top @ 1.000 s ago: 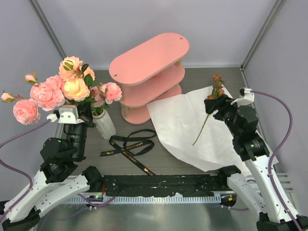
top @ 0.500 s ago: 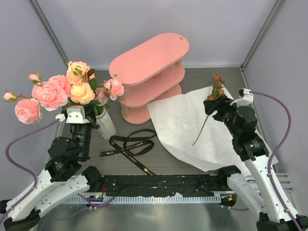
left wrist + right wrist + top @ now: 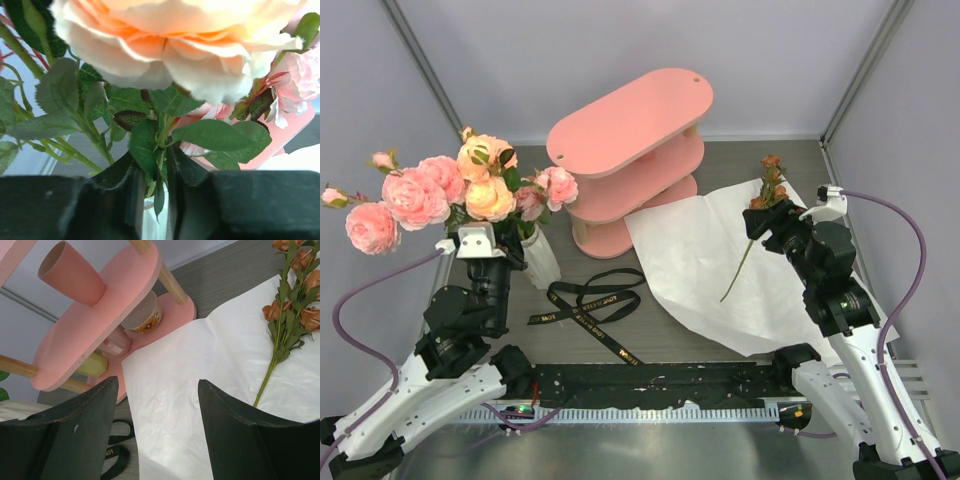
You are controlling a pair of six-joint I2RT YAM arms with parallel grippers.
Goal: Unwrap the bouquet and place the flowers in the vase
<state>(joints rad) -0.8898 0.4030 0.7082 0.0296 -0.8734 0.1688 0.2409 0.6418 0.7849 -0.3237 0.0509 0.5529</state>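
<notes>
The white paper [image 3: 700,260] lies spread flat on the right, with the pink shelf [image 3: 630,150] behind it. The flowers [image 3: 450,190] stand at far left, their stems running down into the vase [image 3: 540,265]. The left gripper [image 3: 152,172] has its jaws narrowly apart around those stems; whether they press, I cannot tell. The right gripper [image 3: 157,385] hangs wide and empty over the paper. A black ribbon [image 3: 590,305] lies loose beside the vase, and one brown-rose stem [image 3: 770,185] rests on the sheet.
</notes>
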